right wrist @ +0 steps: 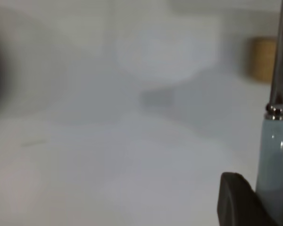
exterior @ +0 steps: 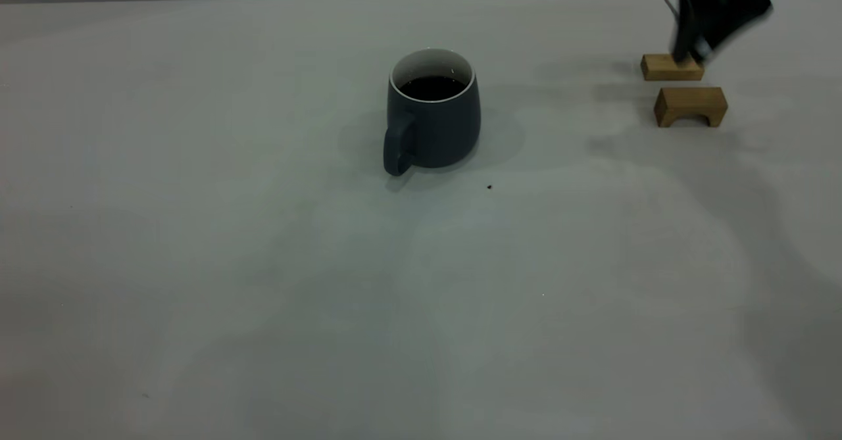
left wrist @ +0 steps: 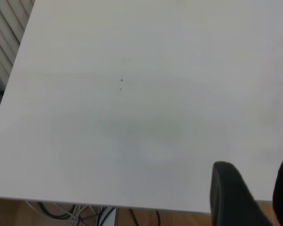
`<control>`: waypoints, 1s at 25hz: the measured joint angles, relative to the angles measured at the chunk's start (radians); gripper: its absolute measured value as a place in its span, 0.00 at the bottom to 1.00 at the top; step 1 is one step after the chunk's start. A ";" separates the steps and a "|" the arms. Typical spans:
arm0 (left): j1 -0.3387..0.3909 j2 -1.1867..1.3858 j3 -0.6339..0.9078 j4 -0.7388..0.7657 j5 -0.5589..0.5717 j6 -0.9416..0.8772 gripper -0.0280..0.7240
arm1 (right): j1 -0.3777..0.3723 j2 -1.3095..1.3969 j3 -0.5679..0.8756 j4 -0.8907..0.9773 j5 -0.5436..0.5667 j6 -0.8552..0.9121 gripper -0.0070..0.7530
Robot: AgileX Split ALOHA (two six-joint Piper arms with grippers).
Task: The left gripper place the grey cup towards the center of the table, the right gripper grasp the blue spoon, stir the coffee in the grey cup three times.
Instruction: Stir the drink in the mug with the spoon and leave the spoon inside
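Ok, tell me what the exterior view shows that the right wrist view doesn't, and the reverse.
Exterior only: the cup with coffee at mid-table, a second wooden block, and the dark speck. Right wrist only: a clear view of the spoon, its pale blue handle against a finger of the right hand. Both: the table, the spoon and a wooden block.

Dim, even overhead light; soft diffuse shadows spread on the table [exterior: 263, 295] around the grey cup [exterior: 432, 114]. Right gripper [exterior: 691, 52] motion-blurred in the exterior view. Right wrist view largely out of focus; only the blue spoon [right wrist: 273, 155] reads fairly sharp.
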 joint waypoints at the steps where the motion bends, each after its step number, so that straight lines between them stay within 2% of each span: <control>1: 0.000 0.000 0.000 0.000 0.000 0.000 0.43 | 0.015 -0.025 0.000 0.067 0.024 0.000 0.17; 6: 0.000 0.000 0.000 0.000 0.000 0.000 0.43 | 0.089 -0.098 0.000 0.437 0.124 -0.034 0.17; 9: 0.000 0.000 0.000 0.000 0.000 0.000 0.43 | 0.108 -0.099 0.001 0.673 0.174 -0.048 0.17; 14: 0.000 0.000 0.000 0.000 0.000 0.000 0.43 | 0.117 -0.099 0.001 0.969 0.169 -0.027 0.17; 18: 0.000 0.000 0.000 0.000 0.000 0.000 0.43 | 0.130 -0.096 0.001 1.077 0.156 0.137 0.17; 25: 0.000 0.000 0.000 0.000 0.000 0.000 0.43 | 0.155 -0.037 0.002 1.123 0.149 0.557 0.17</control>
